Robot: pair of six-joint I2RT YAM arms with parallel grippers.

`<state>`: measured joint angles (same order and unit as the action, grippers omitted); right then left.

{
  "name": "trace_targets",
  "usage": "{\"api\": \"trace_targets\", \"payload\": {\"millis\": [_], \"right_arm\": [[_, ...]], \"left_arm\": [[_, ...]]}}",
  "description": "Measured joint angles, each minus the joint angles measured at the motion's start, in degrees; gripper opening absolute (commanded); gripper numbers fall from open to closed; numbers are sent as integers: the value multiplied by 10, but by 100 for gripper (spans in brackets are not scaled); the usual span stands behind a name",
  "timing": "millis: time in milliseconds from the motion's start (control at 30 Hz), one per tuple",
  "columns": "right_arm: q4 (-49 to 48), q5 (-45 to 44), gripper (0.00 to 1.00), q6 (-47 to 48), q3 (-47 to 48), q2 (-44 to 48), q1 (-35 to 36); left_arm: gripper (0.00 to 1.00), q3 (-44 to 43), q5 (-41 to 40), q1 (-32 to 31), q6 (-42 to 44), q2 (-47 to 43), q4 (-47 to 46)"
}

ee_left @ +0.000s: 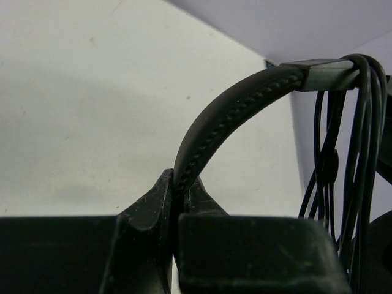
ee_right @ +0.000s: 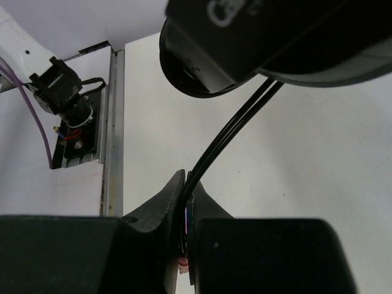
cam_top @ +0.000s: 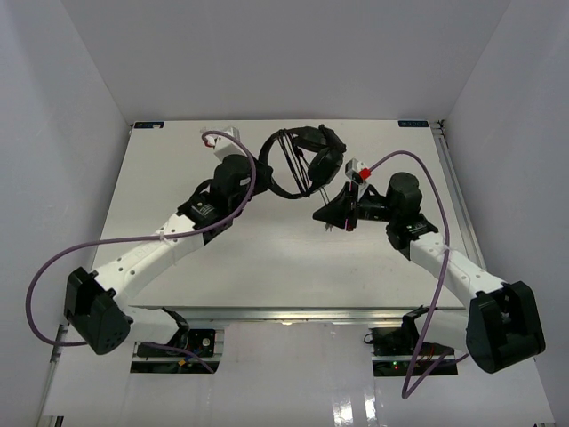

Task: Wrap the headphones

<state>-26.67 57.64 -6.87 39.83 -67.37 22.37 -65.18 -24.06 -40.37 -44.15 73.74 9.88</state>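
Overhead, one pair of black headphones (cam_top: 307,160) sits in the upper middle of the frame over the white matte surface (cam_top: 267,258); whether it touches I cannot tell. Its long axis runs roughly left to right: the thin arched headband (ee_left: 226,116) bows toward the left, and the two rounded, padded earcups (cam_top: 326,163) lie to the right. The headband's outer face is smooth, leather-like, with a stitched seam, ending in a flat grey metal slider at the upper right of the left wrist view. The thin glossy cord (ee_right: 233,128) hangs over that slider in several loops. The left pincer (ee_left: 182,190) is clamped on the headband, which rises from between its dark fingers. The right pincer (ee_right: 187,199) is closed on the cord; two strands run side by side from it up to an earcup at the top of the right wrist view
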Motion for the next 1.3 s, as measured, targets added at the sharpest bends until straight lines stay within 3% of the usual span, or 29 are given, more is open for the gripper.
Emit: {"api": "trace_targets", "payload": {"millis": [400,733,900,967,1033,1100,1133,1167,1233,1300], "right_arm": [[-86,-60,8,-54,-76,-127,5],[-77,-68,9,-49,-44,-296,18],[-45,-64,26,-25,-22,-318,25],[-26,-62,41,-10,-7,-325,25],[-2,-59,51,10,4,-325,25],[23,-56,59,28,10,-323,25],[37,-57,63,38,11,-319,24],[50,-57,67,46,11,-313,23],[77,-60,68,64,11,-298,18],[104,-65,69,86,11,-274,5]], "left_arm": [[0,38,-82,-3,-175,108,145],[0,-35,-88,1,-263,277,248],[2,-76,-101,2,-273,322,290],[11,-94,-114,7,-278,344,297],[37,-97,-123,13,-283,358,304],[50,-96,-132,19,-282,364,310],[64,-95,-134,21,-279,363,307],[76,-94,-135,24,-276,362,303],[93,-88,-137,27,-264,354,290],[98,-77,-136,29,-246,336,274]]}}
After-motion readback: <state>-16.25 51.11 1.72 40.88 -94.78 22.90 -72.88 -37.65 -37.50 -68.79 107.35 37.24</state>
